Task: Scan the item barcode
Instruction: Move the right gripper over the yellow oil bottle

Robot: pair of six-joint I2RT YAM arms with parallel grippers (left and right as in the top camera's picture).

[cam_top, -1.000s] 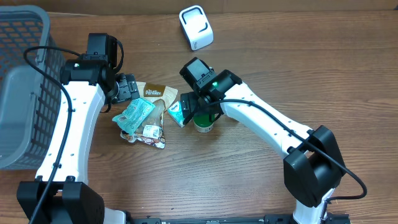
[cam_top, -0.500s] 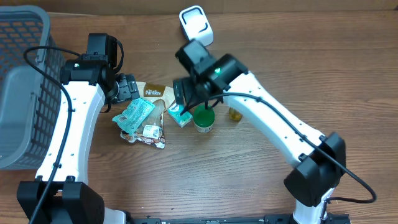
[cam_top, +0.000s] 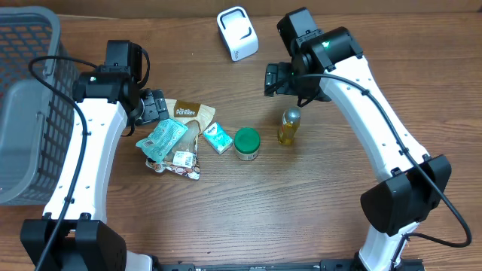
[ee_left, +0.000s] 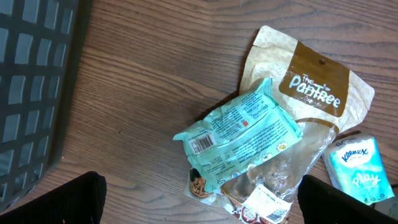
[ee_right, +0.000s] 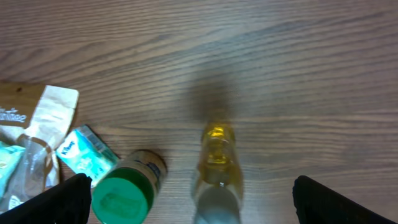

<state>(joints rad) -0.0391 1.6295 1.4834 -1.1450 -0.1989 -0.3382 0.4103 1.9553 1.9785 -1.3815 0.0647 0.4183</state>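
A white barcode scanner (cam_top: 237,31) stands at the back of the table. The items lie in a cluster: a brown Pantree pouch (cam_top: 188,113) (ee_left: 314,87), a teal packet (cam_top: 164,139) (ee_left: 239,134) with its barcode facing up, a Kleenex pack (cam_top: 218,138) (ee_left: 357,168) (ee_right: 84,155), a green-lidded jar (cam_top: 246,143) (ee_right: 124,190) and a yellow oil bottle (cam_top: 288,126) (ee_right: 217,168). My left gripper (cam_top: 154,105) (ee_left: 199,208) hovers open over the teal packet, holding nothing. Above and behind the bottle my right gripper (cam_top: 273,79) (ee_right: 196,205) hangs open and empty.
A grey plastic basket (cam_top: 22,98) (ee_left: 31,93) fills the left edge of the table. The clear part of the Pantree pouch lies under the teal packet at the front of the cluster.
My right arm has lifted off the jar and Kleenex pack and swung back and right, above the bottle. The left arm and the items have not moved.
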